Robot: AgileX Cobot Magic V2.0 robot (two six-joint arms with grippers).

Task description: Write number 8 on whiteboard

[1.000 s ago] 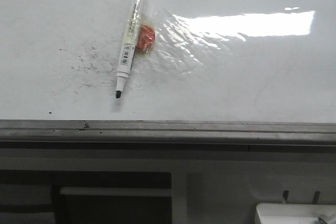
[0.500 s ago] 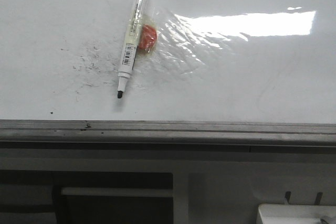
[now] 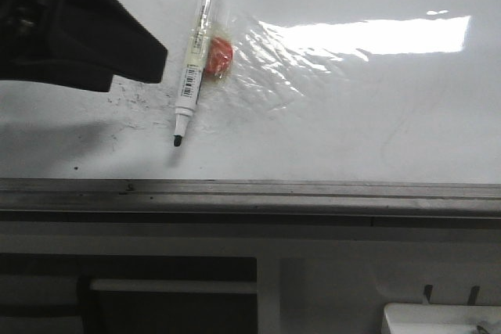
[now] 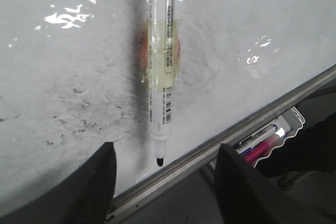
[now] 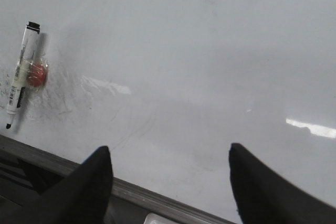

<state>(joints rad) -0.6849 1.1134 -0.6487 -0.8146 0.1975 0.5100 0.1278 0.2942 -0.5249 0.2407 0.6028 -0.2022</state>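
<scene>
left pincer (image 4: 163, 177) hangs spread wide, empty, over the marker (image 3: 196, 56) taped to the whiteboard (image 3: 376, 115); right pincer (image 5: 170, 182) spread wide too, out right. No number 8 visible on it yet

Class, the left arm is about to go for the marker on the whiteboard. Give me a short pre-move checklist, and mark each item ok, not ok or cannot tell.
1. Left gripper open: ok, fingers spread wide.
2. Left gripper lined up with the marker: ok, tip sits between the fingers.
3. Marker uncapped: ok, black tip exposed.
4. Marker free to lift: cannot tell, clear film and a red piece seem to hold it on the whiteboard.
5. Number 8 drawn: not ok, only smudges.
6. Right gripper out of the way: ok.
</scene>
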